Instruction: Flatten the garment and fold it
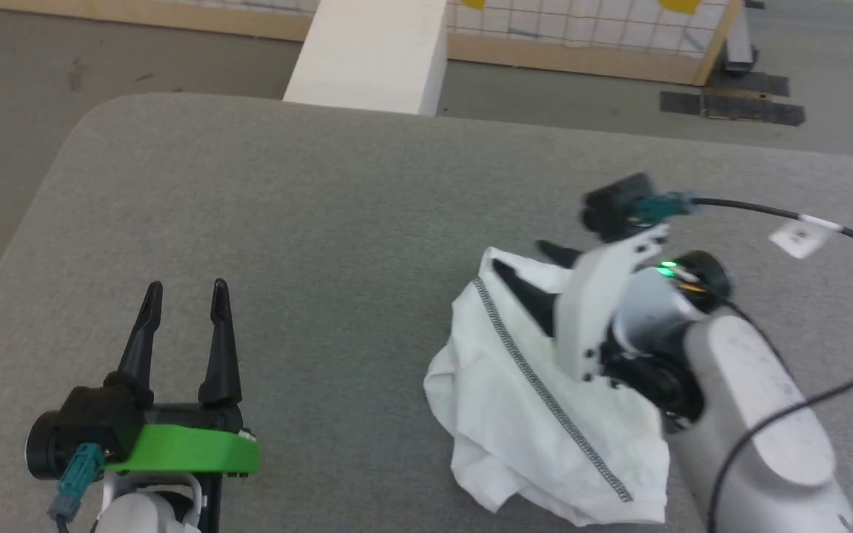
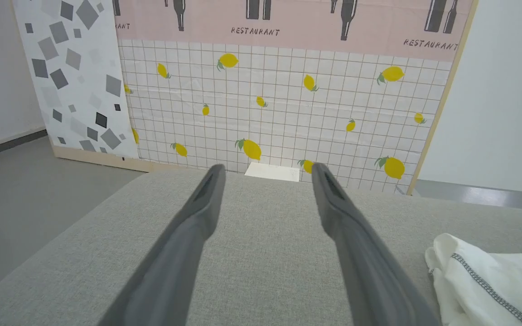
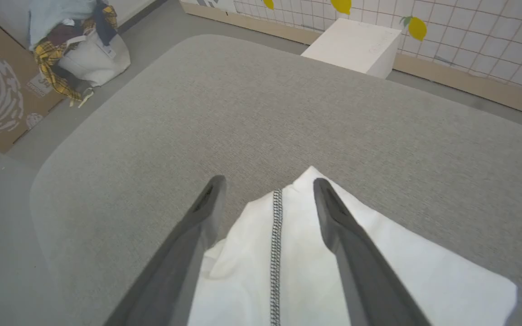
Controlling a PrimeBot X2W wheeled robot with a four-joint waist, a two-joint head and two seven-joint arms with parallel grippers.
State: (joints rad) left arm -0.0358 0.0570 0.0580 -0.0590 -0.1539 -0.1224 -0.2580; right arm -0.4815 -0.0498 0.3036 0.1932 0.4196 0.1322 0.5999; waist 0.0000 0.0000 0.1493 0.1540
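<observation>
The garment point(image 1: 523, 414) is a crumpled white heap with a dark zigzag seam, lying at the right front of the grey padded table point(image 1: 286, 222). My right gripper point(image 1: 519, 257) is over the heap's far end, open. In the right wrist view the right gripper point(image 3: 268, 181) straddles the garment point(image 3: 424, 280), with the seam running between its spread fingers and no fabric pinched. My left gripper point(image 1: 186, 292) stands open over bare table at the front left, well apart from the cloth. In the left wrist view the left gripper point(image 2: 268, 166) holds nothing, and the garment point(image 2: 487, 285) lies at the lower right.
A rigid white box point(image 1: 371, 52) stands just past the table's far edge. Behind it is a lemon-print tiled panel point(image 2: 288, 104). A pile of clothes point(image 3: 75, 50) and cardboard lie on the floor beyond the table's rounded corner. A black cable point(image 1: 767, 215) trails from my right wrist.
</observation>
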